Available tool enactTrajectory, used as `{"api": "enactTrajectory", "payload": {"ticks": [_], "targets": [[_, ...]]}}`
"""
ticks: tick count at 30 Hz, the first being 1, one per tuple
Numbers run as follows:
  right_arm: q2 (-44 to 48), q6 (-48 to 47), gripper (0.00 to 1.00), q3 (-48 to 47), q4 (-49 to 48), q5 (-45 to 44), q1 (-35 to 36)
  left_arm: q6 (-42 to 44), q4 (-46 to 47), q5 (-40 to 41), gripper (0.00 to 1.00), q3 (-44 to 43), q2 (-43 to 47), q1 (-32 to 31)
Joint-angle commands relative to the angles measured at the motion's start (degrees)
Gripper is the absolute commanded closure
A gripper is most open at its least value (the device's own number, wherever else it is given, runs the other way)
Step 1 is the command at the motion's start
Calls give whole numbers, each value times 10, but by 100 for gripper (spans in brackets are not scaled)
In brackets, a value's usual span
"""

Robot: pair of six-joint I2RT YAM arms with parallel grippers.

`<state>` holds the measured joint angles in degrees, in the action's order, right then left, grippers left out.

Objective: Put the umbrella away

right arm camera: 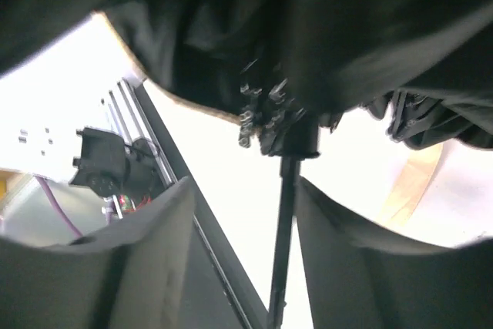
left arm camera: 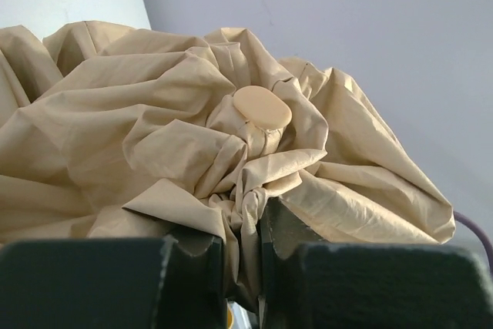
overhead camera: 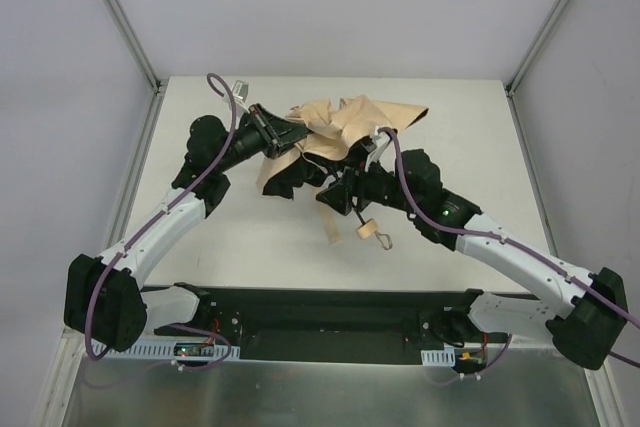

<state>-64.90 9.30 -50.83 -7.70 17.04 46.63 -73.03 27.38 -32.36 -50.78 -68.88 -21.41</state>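
The umbrella [overhead camera: 340, 122] is held up half-collapsed over the middle of the table, with crumpled beige canopy at the back and black lining [overhead camera: 290, 177] spilling forward. Its pale knob handle [overhead camera: 366, 230] with a loop strap points toward the near edge. My left gripper [overhead camera: 285, 134] reaches in from the left and is shut on a fold of the beige fabric [left arm camera: 243, 213], just below the round top cap [left arm camera: 262, 107]. My right gripper [overhead camera: 340, 192] is under the canopy. Its jaws [right arm camera: 245, 190] stand open around the thin dark shaft [right arm camera: 285, 221], which runs close along the right finger [right arm camera: 339, 244].
A white table [overhead camera: 200, 237] has metal frame posts at its back corners [overhead camera: 155, 82]. A black base rail [overhead camera: 330, 312] runs along the near edge. Purple cables [overhead camera: 228, 107] loop over both arms. The rail and an arm base [right arm camera: 104, 163] show in the right wrist view.
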Motion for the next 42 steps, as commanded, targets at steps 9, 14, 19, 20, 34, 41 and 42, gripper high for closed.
{"api": "enactTrajectory", "payload": {"ticks": [9, 14, 19, 20, 34, 41, 42], "targets": [[252, -33, 17, -11, 356, -115, 1, 119, 331, -167, 100, -2, 12, 53], [278, -51, 17, -101, 456, -144, -21, 123, 403, -237, 100, -19, 10, 56], [201, -78, 19, -275, 467, -57, -22, 143, 418, -261, 100, -26, 26, 55], [183, -78, 21, -311, 471, -40, -21, 142, 420, -263, 100, -27, 24, 56], [-125, -12, 71, -582, 388, 63, 125, 107, 464, -219, 100, -50, 36, 51], [-191, 11, 49, -690, 462, 60, 159, 61, 526, -207, 100, -80, 19, 51], [-186, -3, 45, -711, 476, 52, 156, 51, 543, -213, 100, -84, 15, 51]]}}
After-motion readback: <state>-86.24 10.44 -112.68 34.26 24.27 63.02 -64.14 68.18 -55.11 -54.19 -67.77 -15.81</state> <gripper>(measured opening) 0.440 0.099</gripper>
